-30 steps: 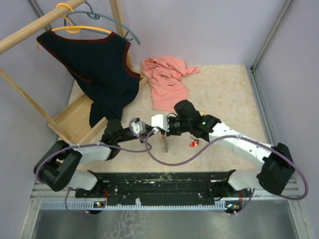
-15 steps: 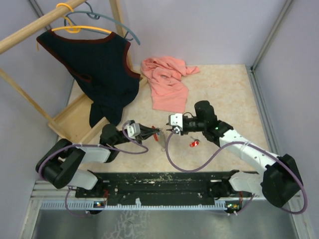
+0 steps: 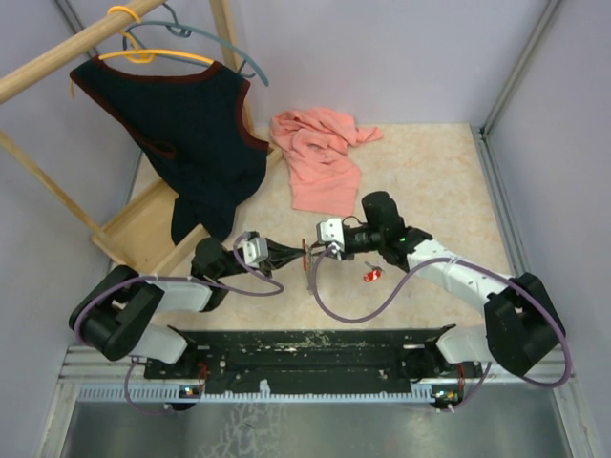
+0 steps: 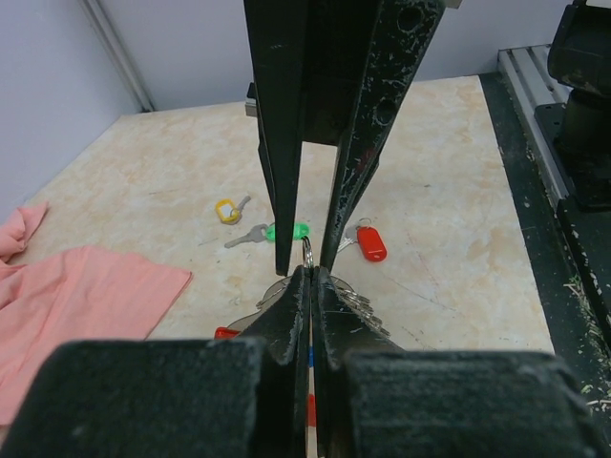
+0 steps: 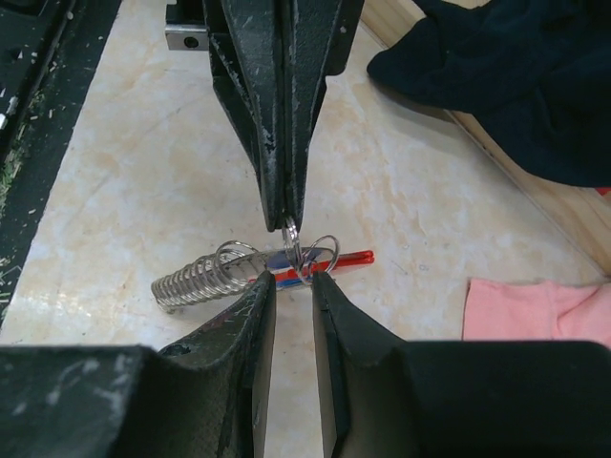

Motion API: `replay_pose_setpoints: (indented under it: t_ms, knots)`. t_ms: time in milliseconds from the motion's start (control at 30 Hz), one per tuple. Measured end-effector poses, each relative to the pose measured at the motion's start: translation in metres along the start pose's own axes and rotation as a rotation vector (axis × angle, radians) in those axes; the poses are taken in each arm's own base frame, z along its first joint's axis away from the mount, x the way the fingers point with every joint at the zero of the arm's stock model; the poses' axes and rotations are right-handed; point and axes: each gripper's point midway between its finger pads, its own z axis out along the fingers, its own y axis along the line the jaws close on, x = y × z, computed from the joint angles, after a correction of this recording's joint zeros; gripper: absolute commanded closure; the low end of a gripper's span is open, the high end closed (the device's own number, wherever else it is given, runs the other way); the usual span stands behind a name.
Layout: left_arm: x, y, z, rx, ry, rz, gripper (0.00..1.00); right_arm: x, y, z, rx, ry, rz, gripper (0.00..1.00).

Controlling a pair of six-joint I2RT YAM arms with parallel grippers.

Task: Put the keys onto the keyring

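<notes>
My left gripper (image 3: 299,255) is shut on a small wire ring (image 5: 290,240) of the keyring (image 5: 348,257). The keyring hangs just above the table, showing a red side, a grey side and a steel coil (image 5: 196,279). My right gripper (image 5: 290,279) faces it tip to tip. It is open, and its fingertips (image 5: 263,281) stand on either side of the small rings; I cannot tell whether they touch. In the left wrist view the left gripper (image 4: 311,275) pinches the ring (image 4: 307,250). A yellow key (image 4: 227,210), a green key (image 4: 286,232) and a red key (image 4: 370,243) lie loose on the table beyond.
A pink cloth (image 3: 320,157) lies at the back centre. A dark vest (image 3: 191,134) hangs on a wooden rack, whose base (image 3: 134,234) is at the left. The red key (image 3: 371,276) lies right of the grippers. The black arm rail (image 3: 315,348) runs along the near edge.
The two grippers drew apart, then my right gripper came back left to meet the left gripper's tip. The left gripper stays shut on the ring.
</notes>
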Motion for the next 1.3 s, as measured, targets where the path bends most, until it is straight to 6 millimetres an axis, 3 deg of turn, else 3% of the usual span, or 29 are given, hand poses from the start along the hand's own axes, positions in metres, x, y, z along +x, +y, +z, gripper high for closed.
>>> replay_pose_setpoints:
  t_ms: [233, 367, 433, 700, 867, 1000, 1300]
  knots:
    - [0.002, -0.002, 0.000, 0.010, 0.004, -0.005, 1.00, -0.012, -0.009, 0.000, 0.010, -0.030, -0.033, 0.81]
    - [0.002, -0.002, 0.000, 0.012, 0.004, -0.005, 1.00, -0.013, -0.007, 0.001, 0.001, -0.036, -0.031, 0.97]
    - [0.002, -0.002, 0.000, 0.012, 0.004, -0.005, 0.99, -0.013, -0.006, 0.001, -0.007, -0.035, -0.025, 1.00]
    - [0.008, 0.002, 0.000, -0.001, 0.036, 0.005, 0.70, -0.016, -0.012, -0.006, -0.012, 0.026, -0.012, 1.00]
    - [0.013, 0.009, -0.001, -0.025, 0.088, 0.016, 0.63, -0.026, -0.026, -0.010, 0.024, 0.163, -0.037, 1.00]
    - [0.013, 0.013, -0.002, -0.039, 0.104, 0.029, 0.62, -0.030, -0.025, -0.001, 0.009, 0.299, -0.056, 1.00]
    - [0.017, 0.012, -0.003, -0.037, 0.118, 0.025, 0.62, -0.009, -0.016, 0.000, -0.011, 0.588, -0.075, 1.00]
